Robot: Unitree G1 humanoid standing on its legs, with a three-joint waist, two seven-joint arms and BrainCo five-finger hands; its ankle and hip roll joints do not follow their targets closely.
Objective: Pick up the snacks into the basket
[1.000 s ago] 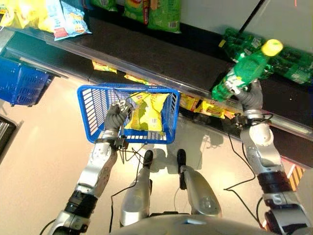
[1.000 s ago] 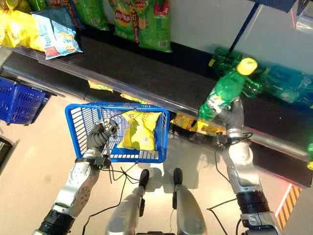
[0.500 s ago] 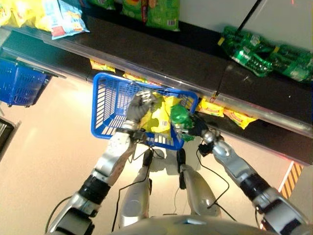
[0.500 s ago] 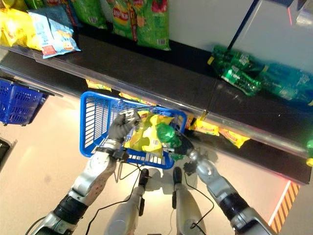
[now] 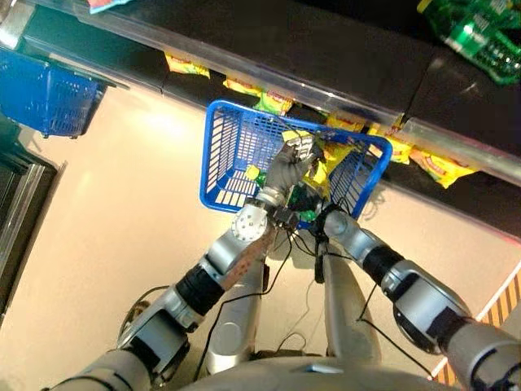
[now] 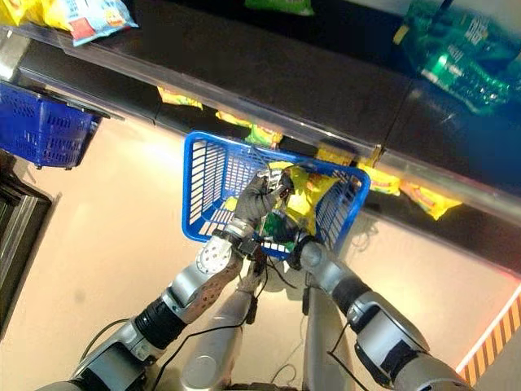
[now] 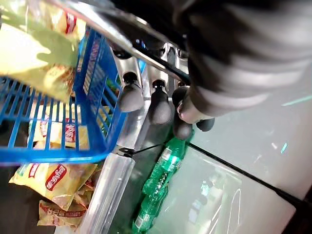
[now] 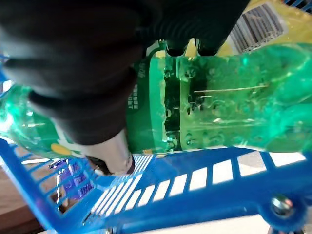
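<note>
Green bottle gripped in right hand, inside blue basket. Left hand curled round basket handle

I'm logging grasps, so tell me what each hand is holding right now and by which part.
Left hand grips the blue basket's metal handle. Right hand is wrapped round the middle of the green bottle.

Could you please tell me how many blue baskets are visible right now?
2: one basket hangs from the left hand in front of the shelf; a second basket sits at far left. Others may be hidden.
</note>
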